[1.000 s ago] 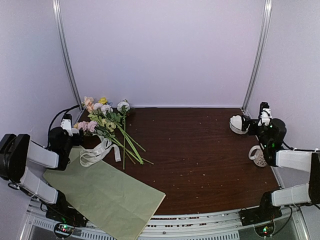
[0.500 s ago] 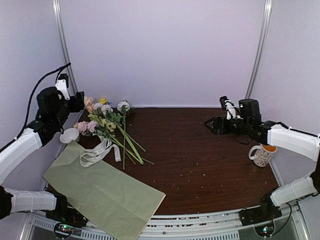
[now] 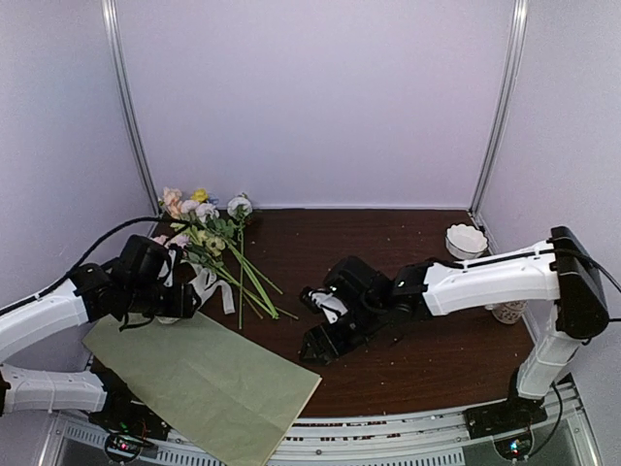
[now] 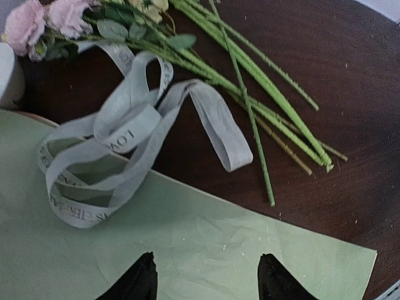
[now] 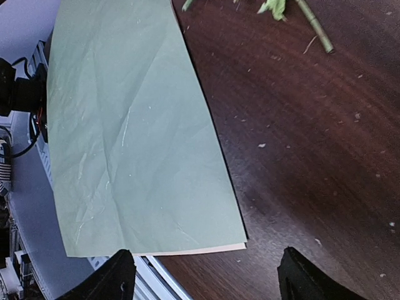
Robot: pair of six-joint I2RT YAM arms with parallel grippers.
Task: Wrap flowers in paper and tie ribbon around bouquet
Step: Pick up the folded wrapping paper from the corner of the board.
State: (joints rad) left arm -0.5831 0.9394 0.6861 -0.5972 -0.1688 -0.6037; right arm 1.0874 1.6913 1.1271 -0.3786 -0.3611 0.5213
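Dark brown wood table (image 3: 417, 252) in front of me w/ pale specks, plain lilac-white back wall (image 3: 310, 97), side walls (image 3: 49, 146) l & r, slim metal posts (image 3: 500, 107) in rear corners, metal rail (image 3: 388, 424) at near edge, soft even light

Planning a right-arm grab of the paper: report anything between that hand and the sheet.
Nothing visible. The right hand is open over bare table, just off the right edge of the paper; the flowers lie farther back.
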